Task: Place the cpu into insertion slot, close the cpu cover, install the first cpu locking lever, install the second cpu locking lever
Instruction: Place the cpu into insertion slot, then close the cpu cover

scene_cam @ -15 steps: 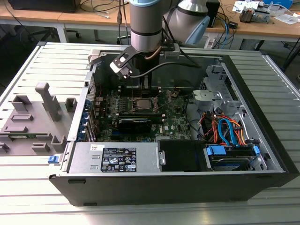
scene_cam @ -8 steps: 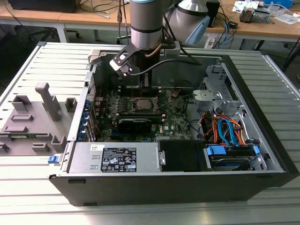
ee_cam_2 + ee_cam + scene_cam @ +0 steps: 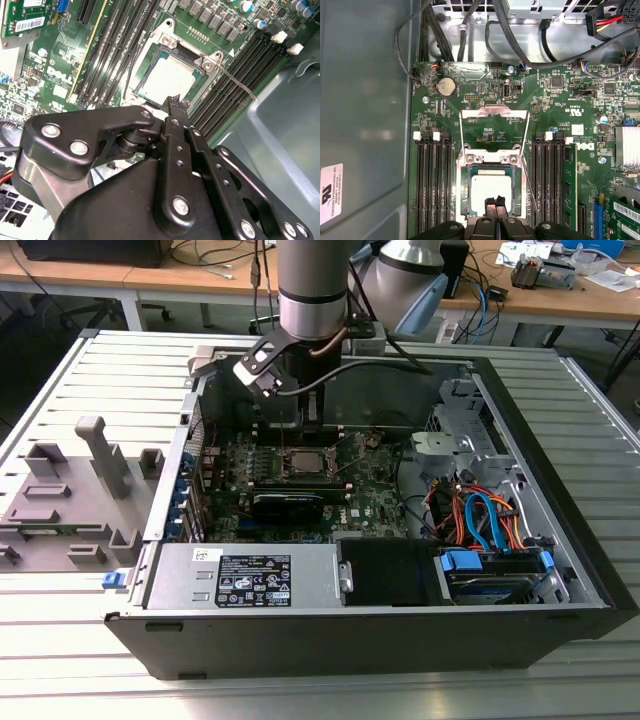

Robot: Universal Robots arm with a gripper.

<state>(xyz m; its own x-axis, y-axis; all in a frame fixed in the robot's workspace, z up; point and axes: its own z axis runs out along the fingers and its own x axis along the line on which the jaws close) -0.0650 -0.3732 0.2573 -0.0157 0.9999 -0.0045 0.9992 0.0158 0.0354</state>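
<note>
Silver-grey cpu [image 3: 490, 192]: lay flat inside the insertion slot [image 3: 461, 200], on the green board [image 3: 485, 132].
Cpu cover [image 3: 493, 113]: stood swung open off the slot, board showing through its window.
My gripper [image 3: 495, 202]: hovered just over the cpu's edge, fingers [image 3: 176, 107] pressed together, pinching nothing.
Locking lever [image 3: 239, 84]: thin wire stuck out free beside the slot.
Computer case [image 3: 560, 490]: lay open on the slatted table [image 3: 60, 640], slot toward the exterior view's left of its middle.

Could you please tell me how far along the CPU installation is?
Partly done: the small silvery square cpu sits in the silver-rimmed insertion slot. In hand: nothing; the black gripper, shut, is at the chip's edge. Left: the thin silvery cpu cover lies open, and the wire levers look unlatched.
</note>
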